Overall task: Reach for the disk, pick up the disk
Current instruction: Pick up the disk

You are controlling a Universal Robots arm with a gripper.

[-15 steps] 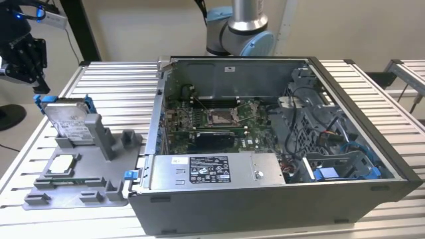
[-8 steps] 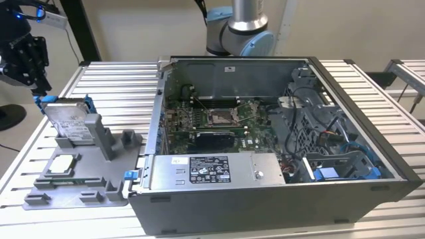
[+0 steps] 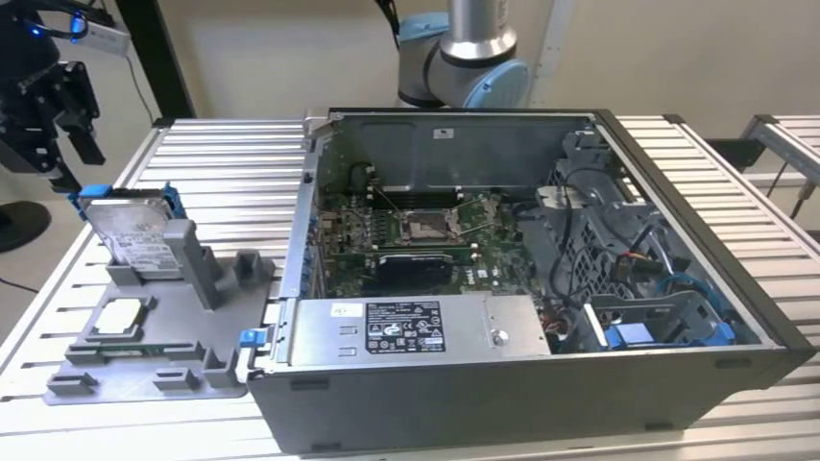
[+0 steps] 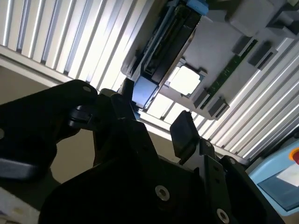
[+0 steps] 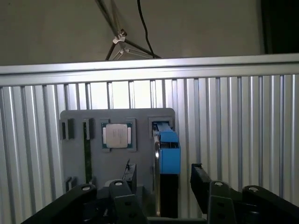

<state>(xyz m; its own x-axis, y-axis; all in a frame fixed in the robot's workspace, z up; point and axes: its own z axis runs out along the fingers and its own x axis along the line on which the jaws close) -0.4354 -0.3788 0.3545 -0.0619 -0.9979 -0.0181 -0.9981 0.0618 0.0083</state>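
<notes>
A Universal Robots arm's black gripper (image 3: 77,165) hangs with its jaws spread wide just above the disk (image 3: 134,238), a flat silver hard drive standing on edge in a grey fixture (image 3: 154,336) at the exterior view's left, beside the open computer case (image 3: 513,399). In the first wrist view the two dark fingers (image 5: 200,179) sit either side of the drive's blue plastic bracket (image 5: 169,156), apart from it and holding nothing. The drive's face is smooth brushed metal with a white printed label. Its bracket is glossy moulded plastic, and the matte fixture is blocky, with upright posts and a small square silver chip (image 3: 119,314) lying flat in a recess nearer the camera. All of it rests on a ribbed aluminium table (image 3: 218,163). The likely trouble lies in the narrow margins. A descent slightly off line could drive a fingertip onto the bracket's top edge or against a fixture post, and a grip taken on the bracket rather than the metal body may flex the plastic and let the drive twist. Slick metal faces could also slide between the pads if the jaws close too high. The fixture shows no visible clamps, so it might lift or shift with the drive if the slot binds. The second wrist view shows the drive (image 4: 166,44) edge-on beyond the fingers, near the chip (image 4: 186,79).
</notes>
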